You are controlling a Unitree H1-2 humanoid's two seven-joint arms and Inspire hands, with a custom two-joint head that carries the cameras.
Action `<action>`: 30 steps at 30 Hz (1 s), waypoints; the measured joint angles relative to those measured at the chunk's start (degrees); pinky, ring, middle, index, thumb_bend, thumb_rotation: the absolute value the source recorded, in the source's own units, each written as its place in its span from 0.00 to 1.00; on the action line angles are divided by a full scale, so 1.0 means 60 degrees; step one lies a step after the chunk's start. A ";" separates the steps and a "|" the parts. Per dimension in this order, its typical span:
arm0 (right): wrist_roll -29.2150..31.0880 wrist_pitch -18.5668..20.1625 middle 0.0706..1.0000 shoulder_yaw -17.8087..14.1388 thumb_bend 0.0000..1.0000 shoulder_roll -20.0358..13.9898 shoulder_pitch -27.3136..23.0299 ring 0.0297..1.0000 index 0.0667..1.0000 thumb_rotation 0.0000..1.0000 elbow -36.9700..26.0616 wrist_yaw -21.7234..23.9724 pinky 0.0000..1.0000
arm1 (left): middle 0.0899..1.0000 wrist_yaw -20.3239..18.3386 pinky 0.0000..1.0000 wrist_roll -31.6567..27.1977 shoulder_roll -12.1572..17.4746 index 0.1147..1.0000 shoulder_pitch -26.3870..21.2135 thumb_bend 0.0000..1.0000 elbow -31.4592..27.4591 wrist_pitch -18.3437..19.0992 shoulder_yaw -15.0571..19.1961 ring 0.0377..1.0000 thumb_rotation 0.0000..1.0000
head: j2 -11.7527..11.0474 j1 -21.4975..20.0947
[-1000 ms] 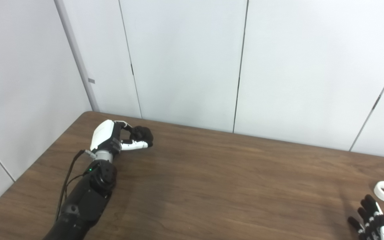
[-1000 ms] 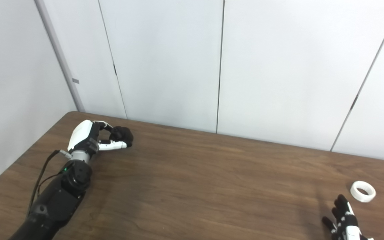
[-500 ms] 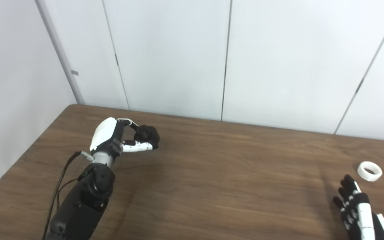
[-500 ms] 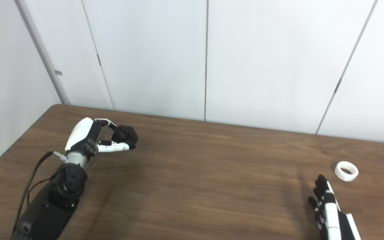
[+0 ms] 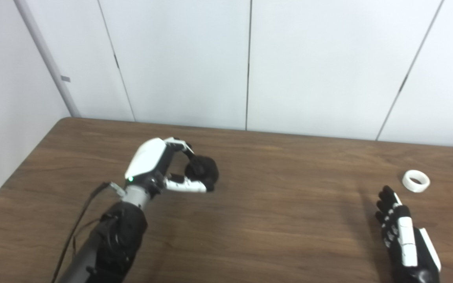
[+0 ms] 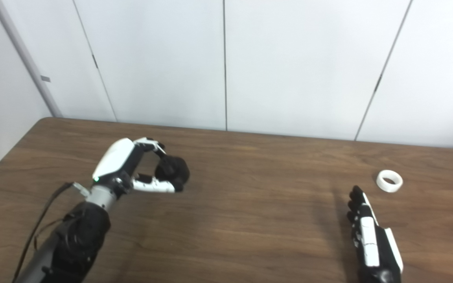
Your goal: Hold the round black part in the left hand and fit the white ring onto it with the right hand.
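Bright even light, soft shadows, slight blur.

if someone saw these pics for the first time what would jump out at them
First, the left robot hand at the table's left, a white shell with dark fingers curled around a round black part held just above the brown table. Next, the small white ring lying alone far to the right. The right robot hand is open just short of it, fingers stretched toward the ring without touching it.
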 measured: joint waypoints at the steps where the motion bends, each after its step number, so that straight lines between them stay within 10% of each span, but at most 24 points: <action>1: -0.0061 0.0058 0.98 0.0009 0.56 0.0029 -0.0008 0.98 0.96 1.00 -0.0036 -0.0041 1.00 | 0.77 -0.0024 0.91 0.0091 -0.0066 0.42 0.0040 0.52 -0.0037 -0.0008 -0.0062 0.90 0.05 | 0.0000 -0.0001; 30: -0.0534 0.1456 0.96 0.0393 0.58 0.0341 0.0047 0.97 0.96 1.00 -0.1155 -0.0197 1.00 | 0.76 -0.0096 0.95 0.2395 -0.1601 0.42 0.1315 0.52 -0.0208 -0.1861 -0.1295 0.88 0.05 | 0.0717 -0.0983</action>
